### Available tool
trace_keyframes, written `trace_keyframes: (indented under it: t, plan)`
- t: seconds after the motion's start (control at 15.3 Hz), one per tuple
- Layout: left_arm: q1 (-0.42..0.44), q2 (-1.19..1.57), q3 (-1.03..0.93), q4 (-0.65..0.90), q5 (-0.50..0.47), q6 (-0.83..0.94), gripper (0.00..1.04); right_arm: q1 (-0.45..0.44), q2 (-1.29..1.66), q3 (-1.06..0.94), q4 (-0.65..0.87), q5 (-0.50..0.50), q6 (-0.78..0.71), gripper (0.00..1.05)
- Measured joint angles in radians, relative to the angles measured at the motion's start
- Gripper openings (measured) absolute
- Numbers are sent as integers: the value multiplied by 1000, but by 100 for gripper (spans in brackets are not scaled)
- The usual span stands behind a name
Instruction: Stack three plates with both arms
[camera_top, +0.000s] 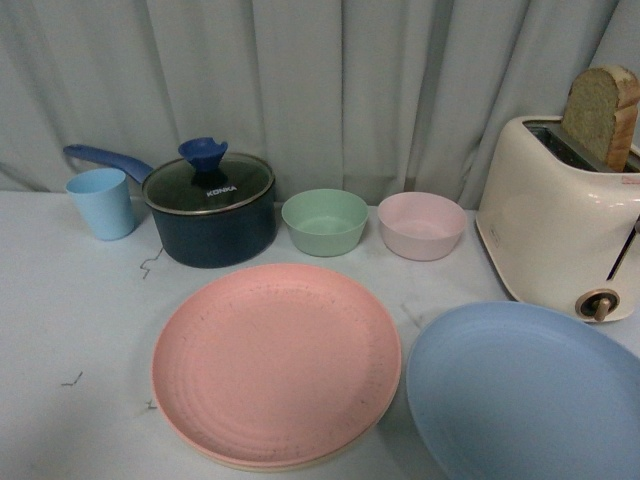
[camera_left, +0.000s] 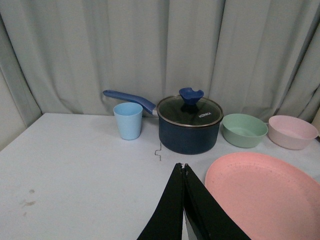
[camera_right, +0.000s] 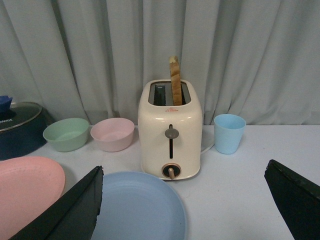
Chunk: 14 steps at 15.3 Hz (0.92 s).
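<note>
On my front camera the pink plate (camera_top: 275, 365) lies flat on the white table (camera_top: 70, 300), near the middle and close to the near edge. A thin cream-beige plate (camera_top: 280, 466) rim shows under its near side, so the pink one sits stacked on it. The light blue plate (camera_top: 530, 395) lies flat just to the right of the stack. Their rims are very close, and I cannot tell whether they touch. Part of the blue plate runs out of the frame.

Behind the plates stand a light blue cup (camera_top: 100, 203), a dark blue KONKA saucepan (camera_top: 212, 222) with a glass lid, a green bowl (camera_top: 324, 221) and a pink bowl (camera_top: 421, 225). At the far right is a cream toaster (camera_top: 555, 215) with a slice of bread (camera_top: 600, 115) standing up out of one slot.

My left gripper (camera_left: 182, 167) has its black fingers pressed tip to tip with nothing between them. It hangs above bare table just beside the pink plate's rim.

My right gripper (camera_right: 184, 172) is spread wide, one finger at each side of its wrist view. It holds nothing, with the blue plate below the gap and the toaster straight ahead. A second light blue cup (camera_right: 229, 133) stands just beside the toaster on its far side from the bowls.
</note>
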Motion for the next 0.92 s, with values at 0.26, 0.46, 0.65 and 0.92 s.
trace_keyframes:
  t: [0.26,0.46,0.65,0.92]
  plan:
    - [0,0,0,4,1,0,27,0,0,0,0,0,0,98]
    - [0,0,0,4,0,0,66,-40,27,0,65,-95,-21,98]
    - [0,0,0,3,0,1,100,-234,462,49,489,-256,-47,98]
    - [0,0,0,4,1,0,98,-246,1162,312,683,-94,76,98]
